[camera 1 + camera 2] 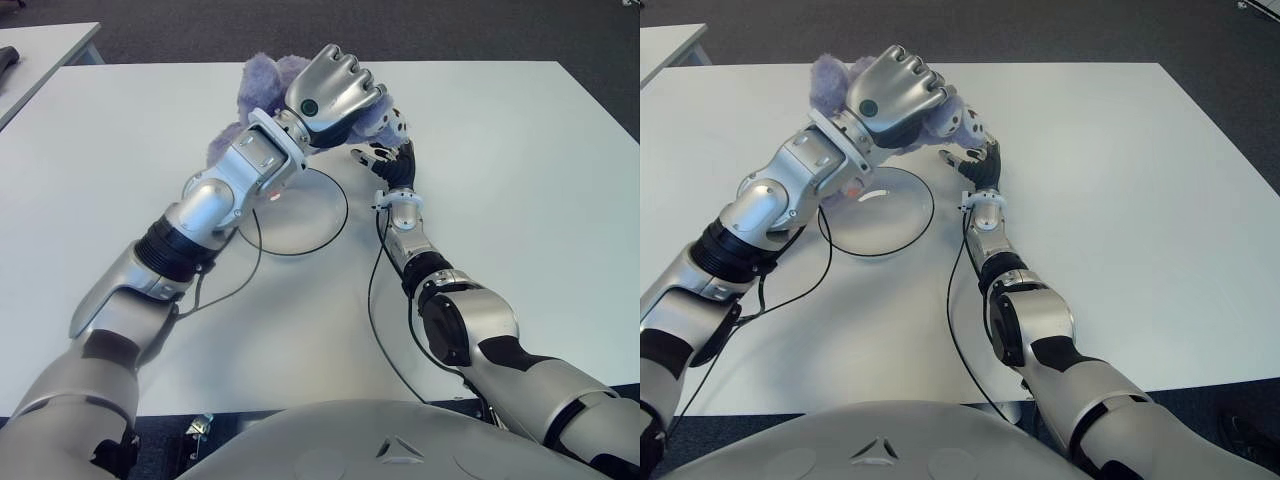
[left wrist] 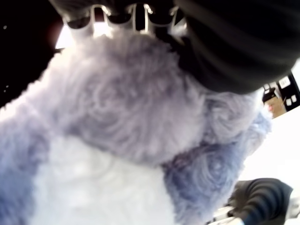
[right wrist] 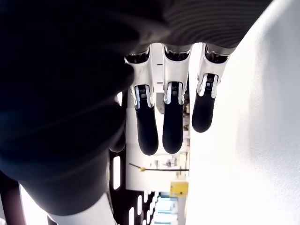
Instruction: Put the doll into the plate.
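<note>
A fluffy purple and white doll point(image 1: 262, 84) is held above the far edge of the white plate point(image 1: 300, 215). My left hand point(image 1: 335, 85) is shut on the doll, its fingers curled over the top; the left wrist view is filled with the doll's fur point(image 2: 117, 122). Most of the doll is hidden behind the hand. My right hand point(image 1: 385, 150) is just right of the plate, close beside the doll, with its fingers point(image 3: 172, 124) straight and holding nothing.
The white table point(image 1: 520, 180) stretches wide to the right and left of the plate. Black cables point(image 1: 375, 290) run along both forearms over the table. Another table's corner point(image 1: 40, 50) shows at the far left.
</note>
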Robot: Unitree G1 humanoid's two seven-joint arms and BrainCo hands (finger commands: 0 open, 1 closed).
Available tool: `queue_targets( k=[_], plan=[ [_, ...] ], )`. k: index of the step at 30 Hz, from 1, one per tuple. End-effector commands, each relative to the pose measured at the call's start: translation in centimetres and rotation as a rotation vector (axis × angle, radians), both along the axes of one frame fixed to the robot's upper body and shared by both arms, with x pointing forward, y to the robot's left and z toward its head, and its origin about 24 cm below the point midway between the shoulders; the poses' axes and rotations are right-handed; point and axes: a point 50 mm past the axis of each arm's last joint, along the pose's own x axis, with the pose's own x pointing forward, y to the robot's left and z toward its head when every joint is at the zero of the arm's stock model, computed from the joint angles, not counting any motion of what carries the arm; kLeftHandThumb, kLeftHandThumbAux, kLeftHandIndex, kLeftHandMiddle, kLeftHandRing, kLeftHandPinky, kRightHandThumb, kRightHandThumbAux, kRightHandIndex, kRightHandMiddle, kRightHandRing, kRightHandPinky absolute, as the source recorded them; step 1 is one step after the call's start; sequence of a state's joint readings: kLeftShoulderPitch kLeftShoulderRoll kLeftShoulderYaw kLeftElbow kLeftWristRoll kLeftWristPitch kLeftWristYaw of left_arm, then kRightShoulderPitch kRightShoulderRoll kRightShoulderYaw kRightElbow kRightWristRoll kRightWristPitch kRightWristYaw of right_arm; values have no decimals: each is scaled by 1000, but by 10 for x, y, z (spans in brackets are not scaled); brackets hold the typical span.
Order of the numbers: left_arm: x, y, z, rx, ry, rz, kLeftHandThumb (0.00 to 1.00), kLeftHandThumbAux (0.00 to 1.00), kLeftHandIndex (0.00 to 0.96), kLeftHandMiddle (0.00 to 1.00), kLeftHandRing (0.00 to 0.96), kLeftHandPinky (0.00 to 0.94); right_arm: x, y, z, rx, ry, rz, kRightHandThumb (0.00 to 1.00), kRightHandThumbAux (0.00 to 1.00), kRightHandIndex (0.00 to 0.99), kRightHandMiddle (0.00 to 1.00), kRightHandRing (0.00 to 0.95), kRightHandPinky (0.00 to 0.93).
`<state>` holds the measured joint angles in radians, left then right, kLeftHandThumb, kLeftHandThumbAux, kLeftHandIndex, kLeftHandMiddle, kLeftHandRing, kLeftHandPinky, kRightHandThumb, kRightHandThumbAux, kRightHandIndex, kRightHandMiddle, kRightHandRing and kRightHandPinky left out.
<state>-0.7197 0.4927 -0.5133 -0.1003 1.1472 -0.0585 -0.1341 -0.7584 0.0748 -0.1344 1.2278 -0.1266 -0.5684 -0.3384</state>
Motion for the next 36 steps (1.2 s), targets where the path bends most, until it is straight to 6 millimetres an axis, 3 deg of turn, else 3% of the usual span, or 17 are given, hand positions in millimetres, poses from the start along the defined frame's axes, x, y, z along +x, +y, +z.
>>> queue_targets(
  k=[1, 10, 22, 27, 34, 36],
  plan=[
    [-4, 4, -13, -28, 62, 67, 848, 670, 400, 496, 683, 743, -67, 11, -97, 3, 445, -7, 59, 916, 377, 371, 331, 276],
    [-4, 6, -29, -12, 112, 123, 853, 667, 399, 546, 789, 819, -68, 11, -97, 2, 433, -14, 57, 902, 401, 385, 338, 275],
    [-3, 7, -41, -103, 177, 160, 852, 667, 399, 551, 794, 820, -69, 10, -98, 0, 431, -14, 96, 918, 428, 410, 361, 309],
    [-4, 7, -49, -195, 238, 190, 850, 668, 397, 549, 794, 825, -70, 9, -98, 1, 426, -7, 206, 892, 473, 428, 382, 331],
    [-1, 14, -74, -290, 279, 241, 849, 669, 395, 547, 796, 831, -70, 9, -98, 2, 421, -2, 236, 884, 486, 432, 383, 321],
    [2, 18, -83, -313, 282, 255, 849, 669, 395, 547, 798, 833, -69, 9, -98, 1, 417, 0, 198, 898, 441, 410, 360, 293]
  ],
)
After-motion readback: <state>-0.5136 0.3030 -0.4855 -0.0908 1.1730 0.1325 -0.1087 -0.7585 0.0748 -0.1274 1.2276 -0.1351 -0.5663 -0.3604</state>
